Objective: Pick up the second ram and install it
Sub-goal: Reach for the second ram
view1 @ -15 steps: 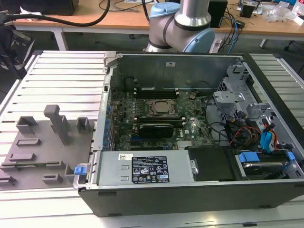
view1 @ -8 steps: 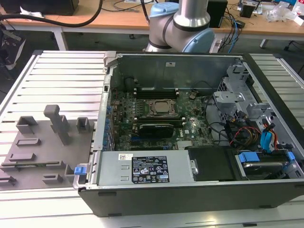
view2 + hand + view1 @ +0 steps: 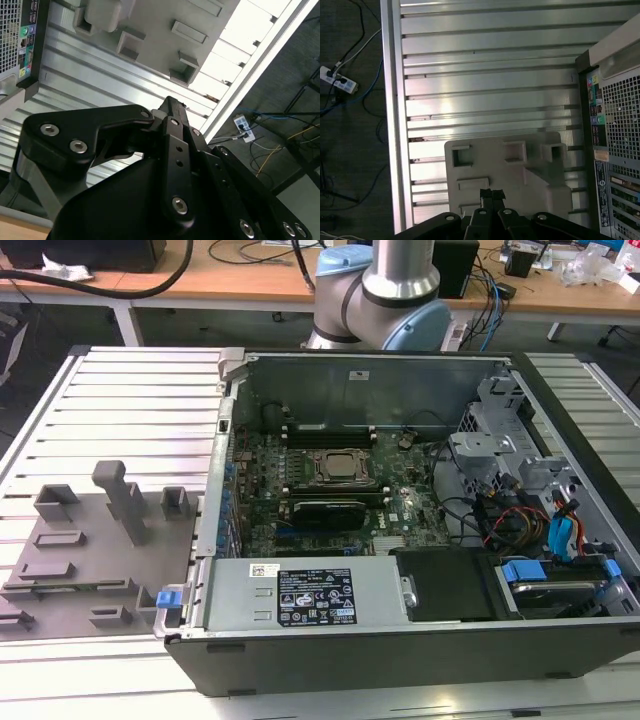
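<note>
In both wrist views my gripper point(image 3: 492, 192) point(image 3: 169, 101) hangs high over the grey plastic tray point(image 3: 520, 175) point(image 3: 150, 25), its black fingers pressed together with nothing between them. The tray point(image 3: 70, 570) lies on the slatted aluminium table at the exterior view's left, and its slots and blocks hold no green stick. The second ram is in a memory slot. The open computer case point(image 3: 400, 640) shows the green motherboard point(image 3: 400, 510) with the square CPU socket point(image 3: 335, 466) and dark memory slots point(image 3: 325, 512) beside it.
The arm's base point(image 3: 385, 290) stands behind the case. Cables and drive bays point(image 3: 540, 520) fill the case's right side, and the power supply point(image 3: 310, 595) sits at its front. A tall grey post point(image 3: 125, 500) rises from the tray. A power strip point(image 3: 339, 82) and cables lie on the floor.
</note>
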